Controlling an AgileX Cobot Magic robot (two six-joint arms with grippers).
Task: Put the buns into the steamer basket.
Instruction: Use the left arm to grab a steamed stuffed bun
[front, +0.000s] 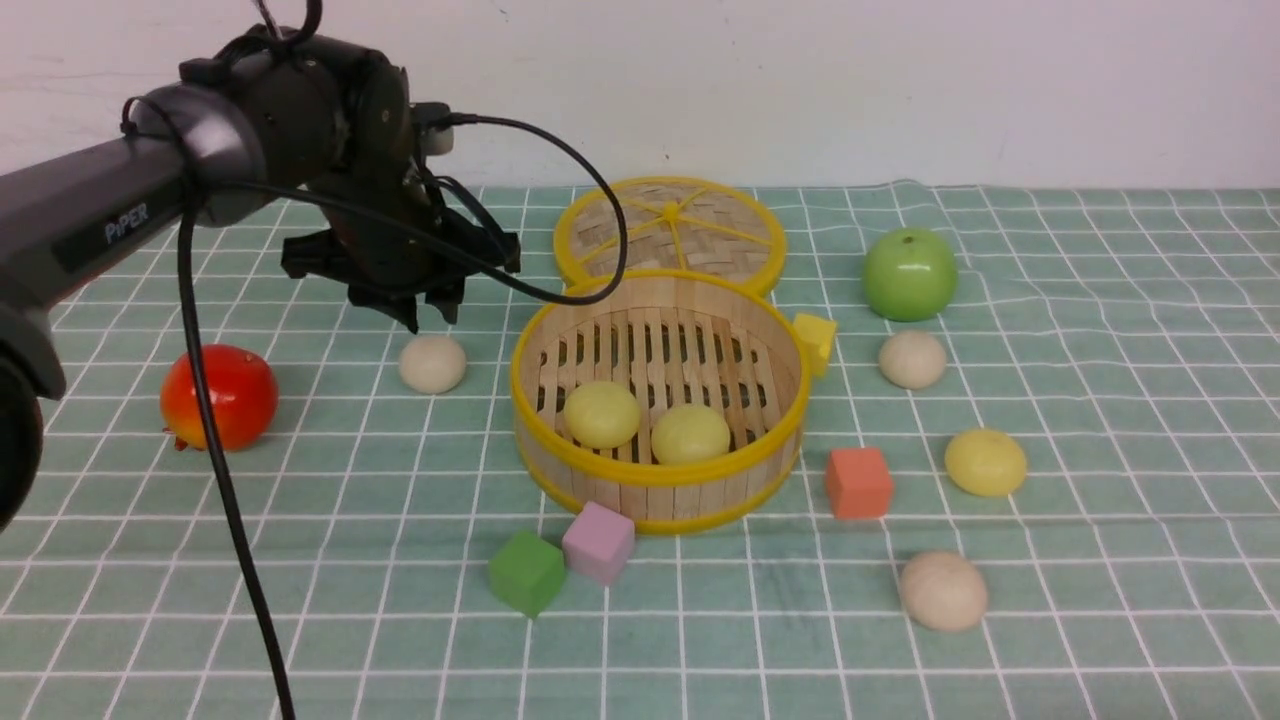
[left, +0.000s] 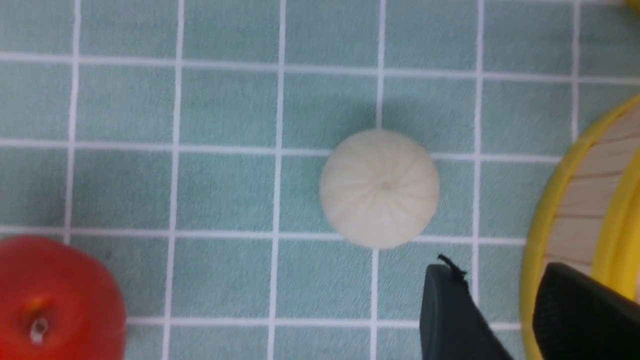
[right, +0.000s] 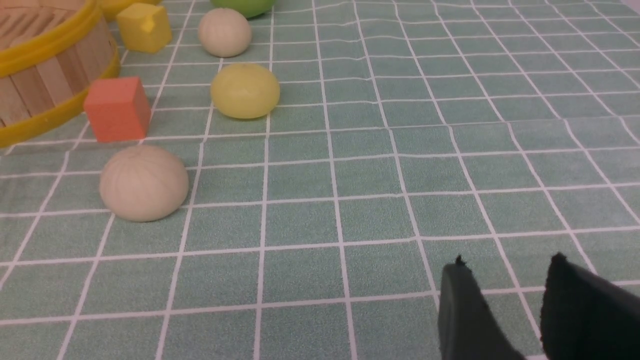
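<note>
Basket (front: 655, 478) sits mid-tabletop and holds two yellow buns (front: 601, 413) (front: 690, 433). Left gripper (front: 425, 315) hangs just above a white bun (front: 432, 363) lying between basket and left edge, jaws apart, empty. Three more buns (front: 912, 359) (front: 985, 461) (front: 943, 590) lie toward the right edge. Right gripper (right: 505, 270) hangs low over the cloth (right: 350, 200) there - jaws apart, empty.

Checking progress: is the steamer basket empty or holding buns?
Not empty: two pale yellow buns lie on the slatted floor of the steamer basket.
</note>
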